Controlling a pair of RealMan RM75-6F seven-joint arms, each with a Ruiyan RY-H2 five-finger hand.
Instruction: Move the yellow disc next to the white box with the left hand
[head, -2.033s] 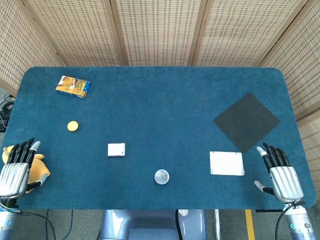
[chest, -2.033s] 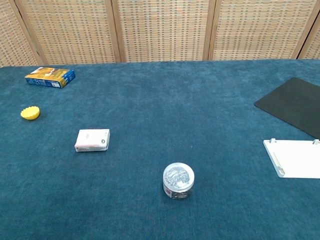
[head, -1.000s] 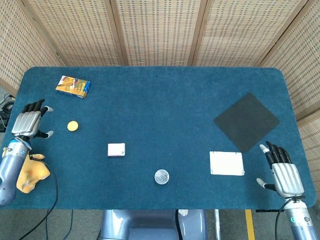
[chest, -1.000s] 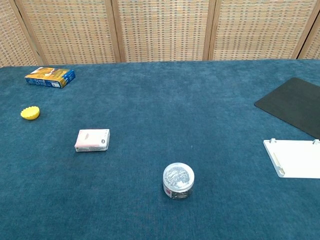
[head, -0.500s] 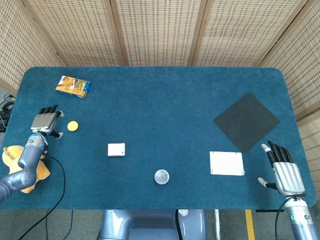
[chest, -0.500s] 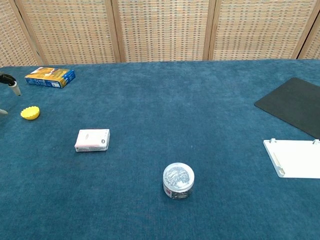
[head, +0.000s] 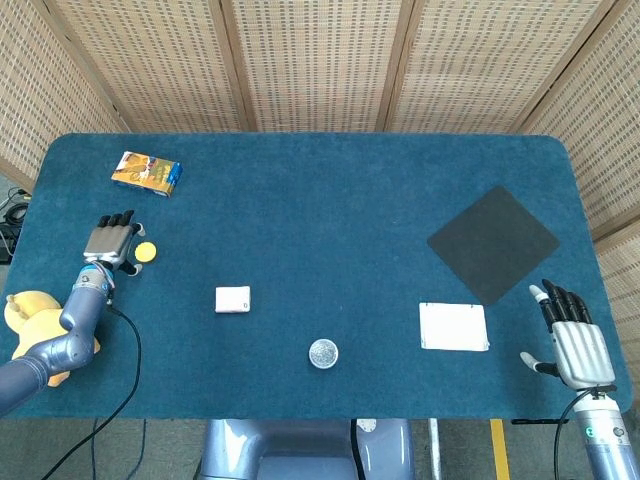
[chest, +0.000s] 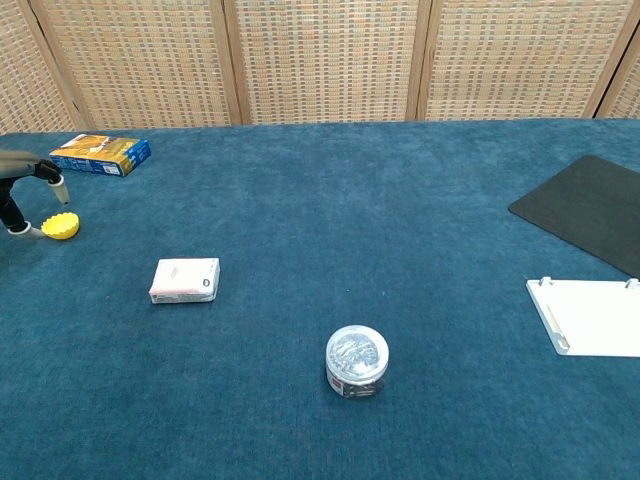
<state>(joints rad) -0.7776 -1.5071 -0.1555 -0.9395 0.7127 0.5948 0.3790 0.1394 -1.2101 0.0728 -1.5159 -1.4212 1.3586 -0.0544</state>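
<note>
The yellow disc (head: 146, 252) (chest: 60, 227) lies on the blue table at the left. My left hand (head: 111, 241) (chest: 22, 190) is just to its left with fingers spread, holding nothing; whether a fingertip touches the disc I cannot tell. The small white box (head: 232, 299) (chest: 184, 280) sits right of and nearer than the disc. My right hand (head: 573, 340) hovers open at the table's near right edge, away from everything.
An orange and blue carton (head: 146, 173) (chest: 100, 155) lies behind the disc. A round clear-lidded jar (head: 323, 353) (chest: 356, 362) stands near the front middle. A white flat tray (head: 453, 326) (chest: 590, 316) and a dark mat (head: 492, 243) are at the right. A yellow soft toy (head: 27, 318) sits on the table at the near left.
My left hand has travelled from the near left edge up and rightward to the disc's side. The right hand has drifted slightly farther back and to the right. The objects have not moved.
</note>
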